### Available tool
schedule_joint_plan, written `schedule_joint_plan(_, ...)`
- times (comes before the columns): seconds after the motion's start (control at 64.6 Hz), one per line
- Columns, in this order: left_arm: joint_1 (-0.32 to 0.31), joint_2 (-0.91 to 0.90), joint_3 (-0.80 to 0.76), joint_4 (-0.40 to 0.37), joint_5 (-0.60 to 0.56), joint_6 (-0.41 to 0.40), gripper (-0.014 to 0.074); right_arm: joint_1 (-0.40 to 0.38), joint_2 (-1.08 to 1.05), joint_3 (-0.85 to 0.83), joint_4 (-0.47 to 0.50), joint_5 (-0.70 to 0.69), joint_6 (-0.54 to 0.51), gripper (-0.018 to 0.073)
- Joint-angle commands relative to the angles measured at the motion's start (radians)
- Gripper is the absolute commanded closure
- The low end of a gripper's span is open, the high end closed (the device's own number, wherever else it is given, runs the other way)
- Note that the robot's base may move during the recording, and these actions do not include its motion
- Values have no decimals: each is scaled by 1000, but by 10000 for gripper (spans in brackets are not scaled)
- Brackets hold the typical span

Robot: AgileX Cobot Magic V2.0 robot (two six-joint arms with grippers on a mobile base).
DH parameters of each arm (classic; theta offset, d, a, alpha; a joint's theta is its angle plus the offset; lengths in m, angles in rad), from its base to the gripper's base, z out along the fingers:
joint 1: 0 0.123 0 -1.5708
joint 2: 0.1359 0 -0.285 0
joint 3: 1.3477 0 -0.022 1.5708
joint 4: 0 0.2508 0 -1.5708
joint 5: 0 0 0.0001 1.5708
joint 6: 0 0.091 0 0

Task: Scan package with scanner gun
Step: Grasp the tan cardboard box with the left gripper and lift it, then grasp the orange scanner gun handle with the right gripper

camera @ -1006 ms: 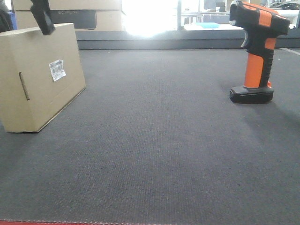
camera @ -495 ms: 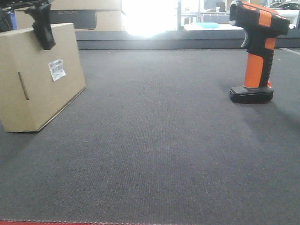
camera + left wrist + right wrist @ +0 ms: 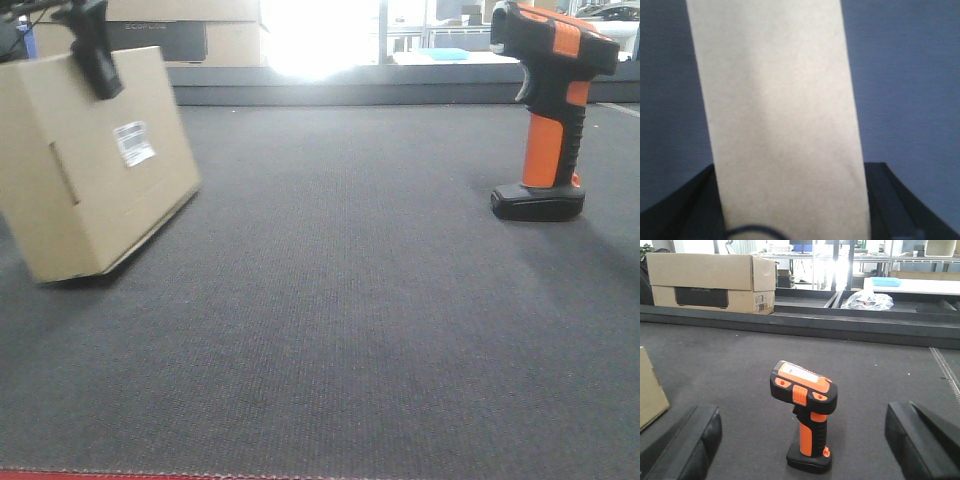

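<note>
Far to the left of the scanner gun (image 3: 545, 110), in the front view, the package (image 3: 95, 165) sits tilted on the dark grey mat (image 3: 350, 320), its top leaning away from the scanner gun. A small white barcode label (image 3: 133, 143) shows on the face turned toward the scanner gun. The package looks slightly blurred, and a shadow lies under its lower edge; whether that edge touches the mat cannot be told.

The left gripper (image 3: 795, 172) has the package by its top. In the left wrist view its two dark fingers (image 3: 682, 205) stand against either side of the tan cardboard, closed on it to the box's width. From the front, one black finger (image 3: 95, 50) hangs over the upper edge of the package.

The scanner gun stands upright on its flat black base, well apart from the package, with bare mat between them. Its handle is orange and its body is black with an orange top patch.

The right gripper (image 3: 802, 412) hovers just on the near side of the scanner gun with its jaws spread wide. One pad (image 3: 685, 445) is to the gun's left and the other to its right, and neither touches it. It holds nothing.

Behind the scanner gun, past a dark rail, stands a wider cardboard box (image 3: 710, 280) with a dark panel.
</note>
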Motion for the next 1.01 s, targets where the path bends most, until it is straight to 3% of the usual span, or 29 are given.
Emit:
schedule_joint_plan(0.0,-4,-55,-8,-119,5,2,708,4,3,-8,-7,-9,-1,-9)
schedule_joint_plan(0.248,8,-164,-6,-372,5,42,708,6,3,9,-5,39,-1,-9)
schedule_joint_plan(0.34,51,-202,23,-504,5,80,708,23,3,52,2,25,-1,-9)
schedule_joint_plan(0.418,91,-234,72,-570,5,100,708,35,3,96,2,-5,-1,-9)
schedule_joint_plan(0.727,132,-332,311,-572,-22,131,708,37,14,270,2,-281,-1,-9)
schedule_joint_plan(0.991,132,-338,345,-584,-65,131,708,37,243,274,34,-488,-1,-9)
